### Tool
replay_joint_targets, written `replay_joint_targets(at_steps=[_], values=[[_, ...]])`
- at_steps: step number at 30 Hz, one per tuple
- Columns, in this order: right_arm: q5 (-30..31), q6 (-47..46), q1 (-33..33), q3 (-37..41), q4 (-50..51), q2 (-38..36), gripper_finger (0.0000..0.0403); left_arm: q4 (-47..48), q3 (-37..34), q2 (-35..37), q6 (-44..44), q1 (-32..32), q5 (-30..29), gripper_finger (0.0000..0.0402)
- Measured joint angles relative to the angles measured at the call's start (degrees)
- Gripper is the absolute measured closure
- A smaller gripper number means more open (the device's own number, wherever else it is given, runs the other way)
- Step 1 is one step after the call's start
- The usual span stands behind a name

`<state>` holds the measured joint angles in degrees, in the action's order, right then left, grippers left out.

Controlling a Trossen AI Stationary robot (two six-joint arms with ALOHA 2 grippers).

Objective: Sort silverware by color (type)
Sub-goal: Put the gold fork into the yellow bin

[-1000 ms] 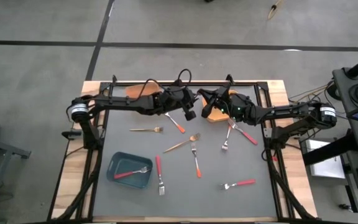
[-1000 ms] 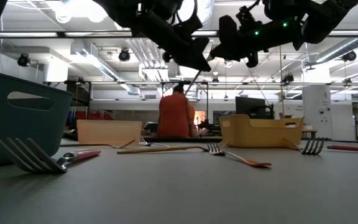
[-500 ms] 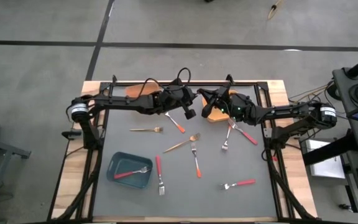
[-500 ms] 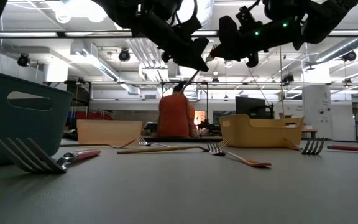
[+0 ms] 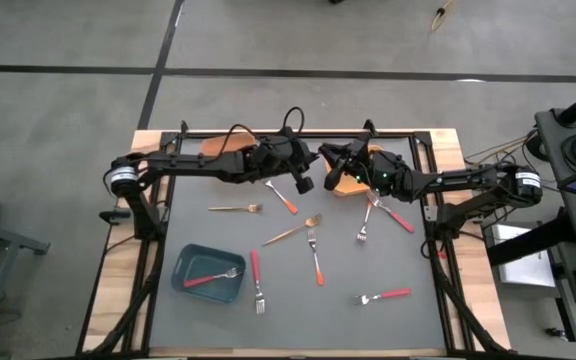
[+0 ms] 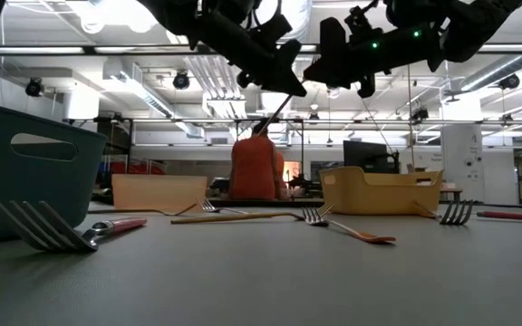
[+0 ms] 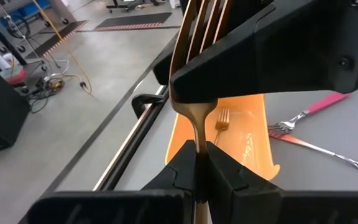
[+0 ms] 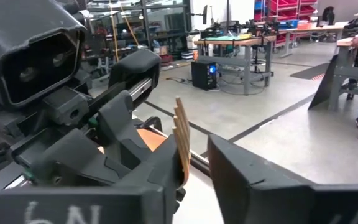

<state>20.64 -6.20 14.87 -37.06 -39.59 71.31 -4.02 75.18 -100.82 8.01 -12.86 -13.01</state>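
Observation:
A gold fork (image 7: pixel 196 118) hangs in the air above the table's far middle, between my two grippers, which face each other. My left gripper (image 5: pixel 305 183) is shut on it. My right gripper (image 8: pixel 194 155) stands open, with the fork's tines (image 8: pixel 180 140) between its fingers, close to one finger and clear of the other. In the low view the fork's handle (image 6: pixel 275 110) slants down below the grippers. More forks lie flat on the grey table: two gold ones (image 5: pixel 236 209) (image 5: pixel 293 232), three orange-handled ones (image 5: pixel 315 258) and several red-handled ones (image 5: pixel 286 198). My left gripper pinches the gold fork's narrow neck (image 7: pixel 199 138), just below the head, between its two fingers. The fork runs along the fingers, its tines pointing away from the wrist toward my right gripper. It is lifted clear of the table. Whether my right gripper touches the tines, I cannot tell.
An orange bin (image 5: pixel 345 187) with a fork in it stands under the grippers, a tan bin (image 5: pixel 218 147) at the far left, and a teal bin (image 5: pixel 180 270) with a red-handled fork at the near left. A person stands in the room behind the table (image 6: pixel 254 167).
Both arms have stayed at the same place above the far middle of the table. In the low view the front of my left gripper has tipped up a little. The gold fork stays between the two grippers.

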Motion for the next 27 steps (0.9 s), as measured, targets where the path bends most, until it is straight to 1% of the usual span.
replay_joint_targets(at_steps=[7, 13, 20, 27], values=[[0.41, 0.03, 0.02, 0.00, 1.04, -1.97, 0.0257, 1.65, 0.02, 0.58, -0.09, -0.17, 0.51, 0.0401], [0.33, -0.22, 0.02, 0.07, 5.32, -5.14, 0.0219, 1.81, 0.02, 0.60, 0.05, -0.28, 2.25, 0.0401], [0.13, 0.17, 0.00, -1.39, 13.25, -9.67, 0.0207, 1.20, 0.08, 0.64, 0.15, -0.37, 2.76, 0.0401], [0.37, 0.85, 0.00, -4.79, 21.05, -12.37, 0.0206, 2.39, 2.72, 0.64, 1.12, -0.42, 3.49, 0.0402]])
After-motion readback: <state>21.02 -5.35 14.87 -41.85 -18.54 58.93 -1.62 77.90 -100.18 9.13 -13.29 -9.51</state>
